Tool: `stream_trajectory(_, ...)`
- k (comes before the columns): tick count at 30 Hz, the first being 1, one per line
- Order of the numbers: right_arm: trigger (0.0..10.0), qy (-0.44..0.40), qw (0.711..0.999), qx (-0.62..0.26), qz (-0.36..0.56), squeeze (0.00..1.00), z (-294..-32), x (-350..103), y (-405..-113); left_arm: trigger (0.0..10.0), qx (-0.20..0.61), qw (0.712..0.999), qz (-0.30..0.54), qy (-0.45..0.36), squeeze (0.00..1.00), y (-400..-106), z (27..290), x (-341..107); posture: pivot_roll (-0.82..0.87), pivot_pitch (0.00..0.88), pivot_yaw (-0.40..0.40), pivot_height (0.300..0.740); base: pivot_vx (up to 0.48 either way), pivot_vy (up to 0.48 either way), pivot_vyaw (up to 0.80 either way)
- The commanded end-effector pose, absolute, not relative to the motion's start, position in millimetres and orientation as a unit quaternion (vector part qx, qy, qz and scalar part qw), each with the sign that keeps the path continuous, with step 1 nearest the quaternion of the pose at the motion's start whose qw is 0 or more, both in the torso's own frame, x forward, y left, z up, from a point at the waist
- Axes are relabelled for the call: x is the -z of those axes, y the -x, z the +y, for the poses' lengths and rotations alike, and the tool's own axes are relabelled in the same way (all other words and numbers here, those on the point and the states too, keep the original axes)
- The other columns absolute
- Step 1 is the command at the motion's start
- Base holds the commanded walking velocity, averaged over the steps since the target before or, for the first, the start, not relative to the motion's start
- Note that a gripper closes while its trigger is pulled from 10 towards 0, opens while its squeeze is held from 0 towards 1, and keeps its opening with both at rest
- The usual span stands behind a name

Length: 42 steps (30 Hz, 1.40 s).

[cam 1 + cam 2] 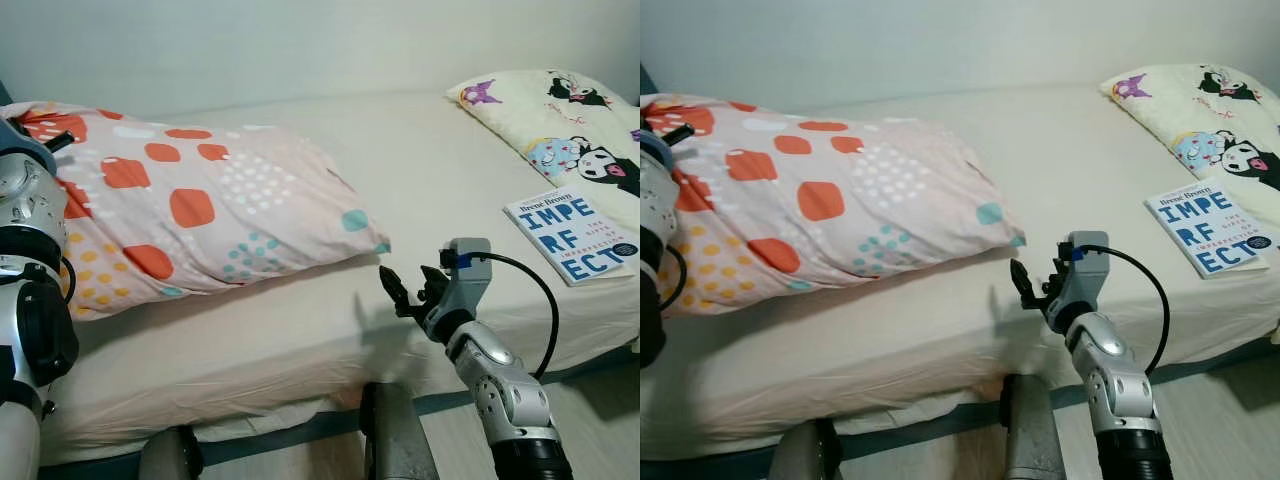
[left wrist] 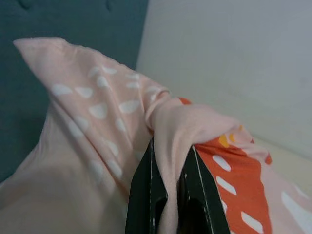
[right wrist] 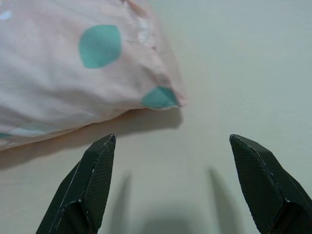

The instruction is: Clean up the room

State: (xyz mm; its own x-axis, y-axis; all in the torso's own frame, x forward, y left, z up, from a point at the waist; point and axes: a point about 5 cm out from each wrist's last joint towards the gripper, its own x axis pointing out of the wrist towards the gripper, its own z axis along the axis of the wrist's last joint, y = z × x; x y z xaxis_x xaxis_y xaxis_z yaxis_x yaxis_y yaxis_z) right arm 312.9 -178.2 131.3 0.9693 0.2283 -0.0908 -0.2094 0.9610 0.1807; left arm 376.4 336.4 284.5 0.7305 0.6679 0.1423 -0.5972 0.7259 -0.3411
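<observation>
Pink spotted pillow lay lengthwise across the bed, its far-left corner pinched in the left gripper. Right gripper hovered spread wide and empty just short of the pillow's free right corner, the nearer arm for it.

Bed w/ plain cream sheet, runs across most of the head view. Pale wall behind it. Far right on bed: cream pillow w/ cartoon prints, black, purple & blue figs. Just in front of it, near the bed's front edge, a book lies flat, cover up, white w/ big blue letters. Light wood-look floor at bottom right. Dark teal headboard meets the wall in left wrist view.
</observation>
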Motion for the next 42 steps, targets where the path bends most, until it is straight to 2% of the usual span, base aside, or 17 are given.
stream_trajectory(1,10.0,-0.082,0.989,-0.110,0.058,0.00,-176,-129,-313,0.0,-0.381,0.899,-0.176,0.125,0.00,-363,356,-302,-0.07,0.118,-0.013,0.486,0.000,0.000,0.00)
stream_trajectory(6,10.0,-0.083,0.988,-0.113,0.059,0.00,-174,-128,-313,0.0,-0.411,0.887,-0.161,0.137,0.00,-359,356,-273,-0.06,0.115,-0.014,0.486,0.000,0.000,0.00)
stream_trajectory(12,10.0,-0.084,0.988,-0.117,0.060,0.00,-170,-127,-313,0.0,-0.453,0.884,-0.065,0.094,0.00,-340,352,-184,-0.06,0.121,-0.012,0.486,0.000,0.000,0.00)
stream_trajectory(21,10.0,-0.087,0.987,-0.116,0.063,0.00,-169,-124,-314,0.0,-0.437,0.897,0.003,0.070,0.00,-328,337,-133,-0.04,0.124,-0.008,0.486,0.000,0.000,0.00)
stream_trajectory(22,10.0,-0.088,0.987,-0.118,0.062,0.00,-166,-125,-315,4.1,-0.394,0.914,0.020,0.093,0.00,-333,319,-120,-0.04,0.122,-0.007,0.486,0.000,0.000,0.00)
stream_trajectory(23,10.0,-0.089,0.987,-0.120,0.061,0.00,-165,-125,-315,10.0,-0.350,0.931,0.037,0.100,0.07,-338,301,-110,-0.05,0.122,-0.006,0.486,0.000,0.000,0.00)
stream_trajectory(24,10.0,-0.089,0.987,-0.120,0.061,0.00,-165,-125,-315,10.0,-0.350,0.931,0.037,0.100,0.07,-338,301,-110,-0.05,0.122,-0.006,0.486,0.000,0.000,0.00)
stream_trajectory(25,10.0,-0.089,0.987,-0.121,0.061,0.00,-163,-125,-315,10.0,-0.295,0.947,0.040,0.118,1.00,-344,281,-104,-0.05,0.121,-0.005,0.486,0.000,0.000,0.00)
stream_trajectory(26,10.0,-0.089,0.987,-0.121,0.061,0.00,-163,-125,-315,10.0,-0.295,0.947,0.040,0.118,1.00,-344,281,-104,-0.05,0.121,-0.005,0.486,0.000,0.000,0.00)
stream_trajectory(28,10.0,-0.089,0.987,-0.121,0.061,0.00,-164,-125,-314,10.0,-0.226,0.965,0.016,0.129,1.00,-351,258,-107,-0.05,0.120,-0.002,0.486,0.000,0.000,0.00)
stream_trajectory(33,10.0,-0.087,0.987,-0.118,0.061,0.00,-167,-124,-314,10.0,-0.175,0.973,-0.023,0.149,1.00,-357,249,-119,-0.05,0.119,0.001,0.486,0.000,0.000,0.00)
stream_trajectory(34,10.0,-0.086,0.988,-0.116,0.061,0.00,-167,-124,-314,10.0,-0.121,0.976,-0.063,0.170,1.00,-362,244,-134,-0.05,0.118,0.001,0.486,0.000,0.000,0.00)
stream_trajectory(36,10.0,-0.086,0.988,-0.116,0.061,0.00,-167,-124,-314,10.0,-0.121,0.976,-0.063,0.170,1.00,-362,244,-134,-0.05,0.118,0.001,0.486,0.000,0.000,0.00)
stream_trajectory(37,10.0,-0.086,0.988,-0.114,0.061,0.00,-168,-124,-315,10.0,-0.059,0.978,-0.106,0.171,1.00,-363,239,-150,-0.05,0.117,0.001,0.486,0.000,0.000,0.00)
stream_trajectory(38,10.0,-0.086,0.988,-0.114,0.061,0.00,-168,-124,-315,10.0,-0.059,0.978,-0.106,0.171,1.00,-363,239,-150,-0.05,0.117,0.001,0.486,0.000,0.000,0.00)
stream_trajectory(39,10.0,-0.087,0.988,-0.113,0.061,0.00,-168,-124,-316,10.0,0.061,0.976,-0.165,0.130,1.00,-360,228,-178,-0.04,0.115,-0.001,0.486,0.000,0.000,0.00)
stream_trajectory(42,10.0,-0.088,0.988,-0.114,0.060,0.00,-166,-124,-317,10.0,0.125,0.975,-0.172,0.071,1.00,-355,221,-187,-0.04,0.114,-0.002,0.486,0.000,0.000,0.00)
